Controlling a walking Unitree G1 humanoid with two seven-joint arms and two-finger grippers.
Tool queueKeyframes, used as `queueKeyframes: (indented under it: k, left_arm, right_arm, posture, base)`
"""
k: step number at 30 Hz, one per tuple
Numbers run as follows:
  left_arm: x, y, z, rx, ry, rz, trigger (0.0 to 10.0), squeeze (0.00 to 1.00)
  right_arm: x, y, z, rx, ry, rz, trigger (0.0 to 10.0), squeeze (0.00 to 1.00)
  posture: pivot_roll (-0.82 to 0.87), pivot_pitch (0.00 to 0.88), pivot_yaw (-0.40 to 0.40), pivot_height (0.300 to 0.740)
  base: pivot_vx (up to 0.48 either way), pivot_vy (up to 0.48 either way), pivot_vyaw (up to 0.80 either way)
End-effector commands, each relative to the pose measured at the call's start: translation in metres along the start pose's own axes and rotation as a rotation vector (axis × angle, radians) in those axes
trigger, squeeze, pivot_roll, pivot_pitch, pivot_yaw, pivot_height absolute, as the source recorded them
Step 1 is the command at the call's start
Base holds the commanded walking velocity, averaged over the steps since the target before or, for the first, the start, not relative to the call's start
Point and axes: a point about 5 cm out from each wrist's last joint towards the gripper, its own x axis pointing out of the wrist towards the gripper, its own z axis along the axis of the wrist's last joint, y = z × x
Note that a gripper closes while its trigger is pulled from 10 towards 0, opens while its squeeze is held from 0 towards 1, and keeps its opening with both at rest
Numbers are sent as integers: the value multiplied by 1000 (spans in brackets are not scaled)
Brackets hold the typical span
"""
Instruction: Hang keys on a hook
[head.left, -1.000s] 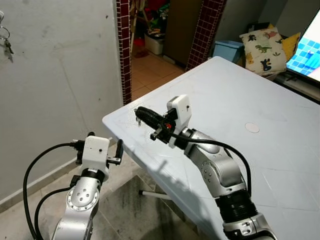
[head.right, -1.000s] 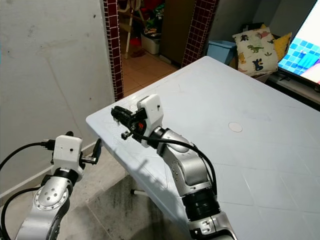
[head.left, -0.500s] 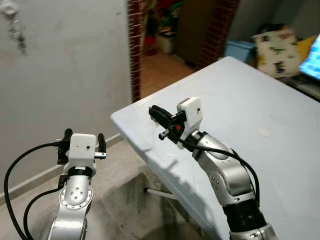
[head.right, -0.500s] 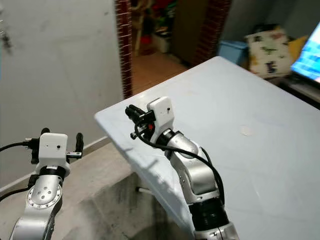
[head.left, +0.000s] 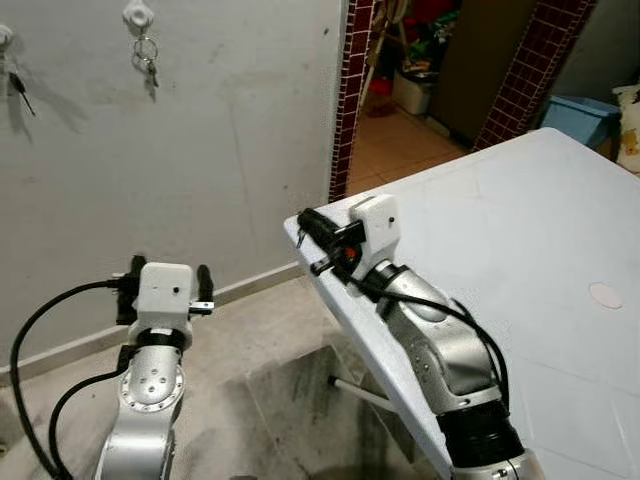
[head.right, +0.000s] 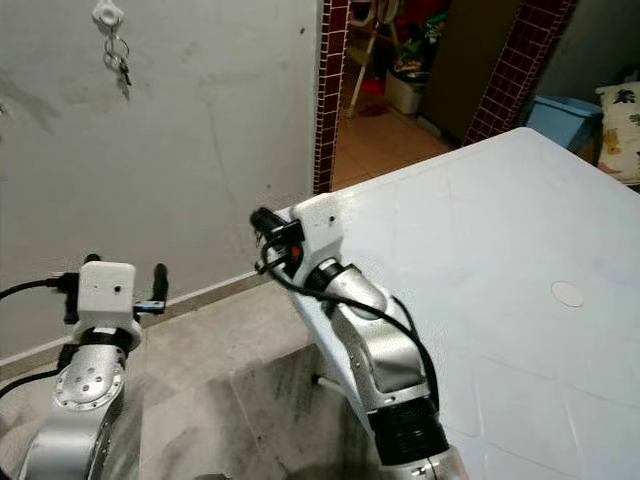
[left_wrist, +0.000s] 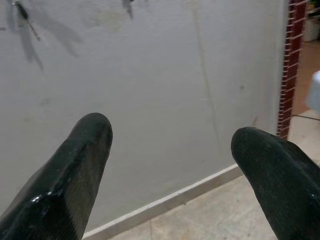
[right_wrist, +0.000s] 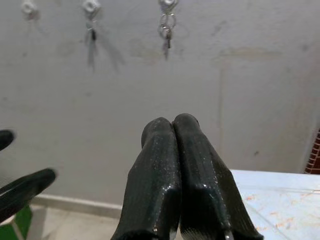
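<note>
Camera has swung left since the earlier frames, so more of the grey wall (head.left: 230, 150) now shows, with two white hooks on it; arms look about the same relative to each other. Keys (head.left: 147, 62) hang on a ring from the nearer white hook (head.left: 139, 15), high on the wall left of the brick doorway (head.left: 352, 90). A second hook (head.left: 5, 38) further left carries a single dark key (head.left: 20, 90). Right gripper (head.left: 310, 222) is raised over the corner of the white table (head.left: 520, 230), fingers pressed fully together, pointing toward the wall; a small metal key or key ring hangs from their tips. Left gripper (head.left: 165, 282) is held out beyond the table, a little above table-top height, fingers (left_wrist: 75, 170) spread wide apart and holding nothing, facing the wall base. Both grippers are well apart from the hung keys.
</note>
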Motion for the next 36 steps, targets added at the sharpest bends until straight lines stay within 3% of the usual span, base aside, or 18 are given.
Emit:
queueKeyframes:
  k: [1,36]
  left_arm:
    - [0,4,-1,3,12,2,10000,0]
    - [5,-4,0,-20,54,-61,10000,0]
  right_arm:
    - [3,6,3,9,-14,24,10000,0]
    - [8,4,2,-30,-18,-15,10000,0]
  posture:
    - [129,45,-27,740]
    - [151,19,-17,740]
  base:
    - [0,480,0]
    - [0,480,0]
